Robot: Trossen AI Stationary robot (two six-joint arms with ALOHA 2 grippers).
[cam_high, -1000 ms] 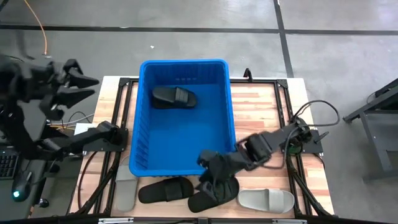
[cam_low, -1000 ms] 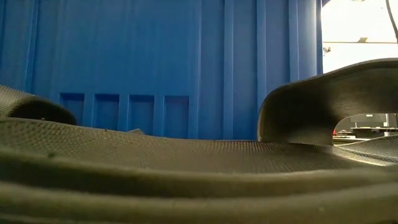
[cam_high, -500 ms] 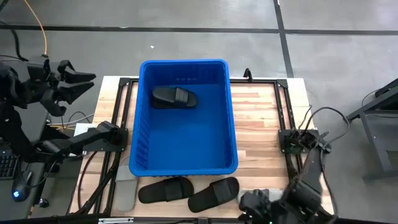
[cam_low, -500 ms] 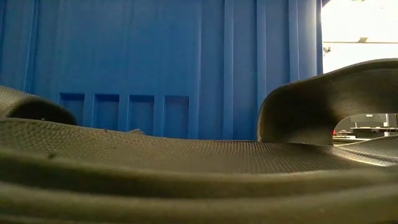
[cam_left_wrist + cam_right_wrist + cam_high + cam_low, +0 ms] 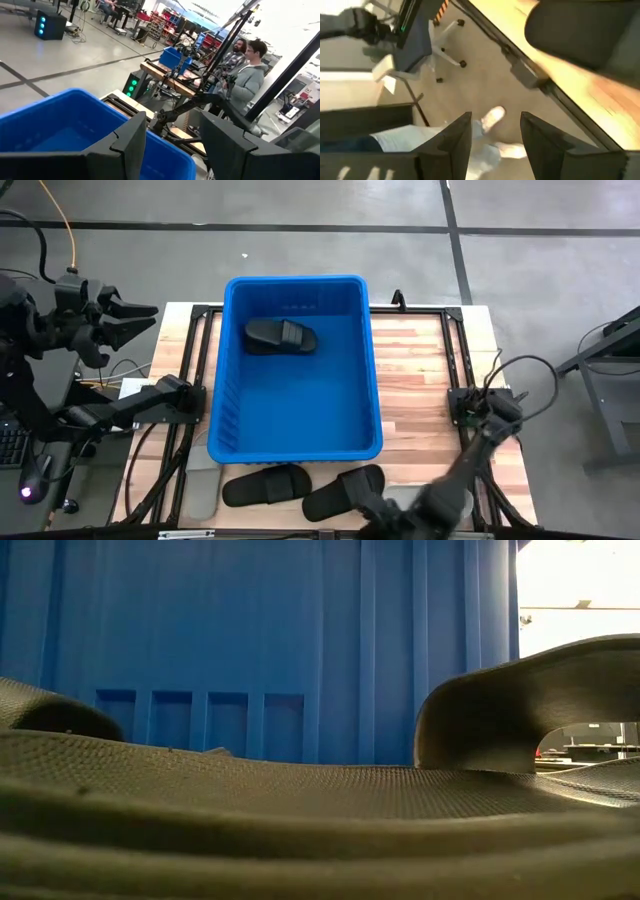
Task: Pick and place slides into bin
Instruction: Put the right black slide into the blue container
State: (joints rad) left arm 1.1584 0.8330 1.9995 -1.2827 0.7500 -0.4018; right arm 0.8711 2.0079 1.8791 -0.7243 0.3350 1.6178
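Wooden tabletop [image 5: 430,370]: along its near edge, two black slides [image 5: 266,484] lie just outside the bin [image 5: 225,390], while the right gripper [image 5: 495,135], fingers apart and empty, is partly cut off at the frame edge. Farther back, one black slide [image 5: 281,336] rests inside the bin; the left gripper [image 5: 172,145], fingers parted and empty, hovers beyond the table's left edge.

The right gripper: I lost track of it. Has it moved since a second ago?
Yes. The right gripper has swung from beside the blue bin to the table's front edge.
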